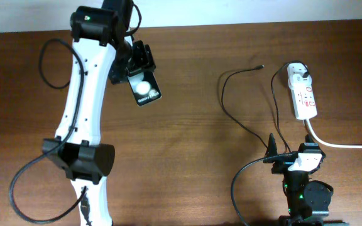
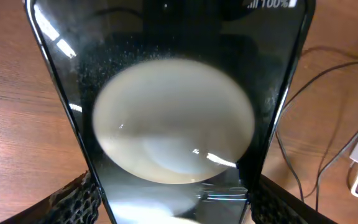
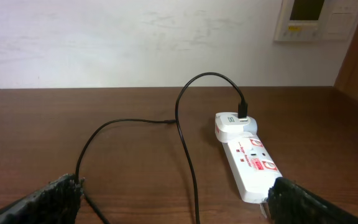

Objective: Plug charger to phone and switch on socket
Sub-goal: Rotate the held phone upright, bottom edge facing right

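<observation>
My left gripper (image 1: 138, 68) is shut on the black phone (image 1: 146, 89) and holds it at the table's back left. In the left wrist view the phone's glossy face (image 2: 173, 93) fills the frame between the fingers of the left gripper (image 2: 173, 208). The white power strip (image 1: 304, 95) lies at the back right, with the white adapter (image 1: 297, 71) plugged in at its far end. The thin black charger cable (image 1: 224, 94) loops over the table, and its plug tip (image 1: 260, 66) lies free. My right gripper (image 1: 291, 154) is open and empty just before the strip (image 3: 251, 163). The cable (image 3: 189, 165) runs between the fingers of the right gripper (image 3: 176, 202).
The strip's thick white cord (image 1: 344, 145) runs off to the right edge. The robots' thicker black cables (image 1: 17, 188) loop at the front left and beside the right arm's base (image 1: 307, 198). A pale wall (image 3: 135, 43) stands behind the table.
</observation>
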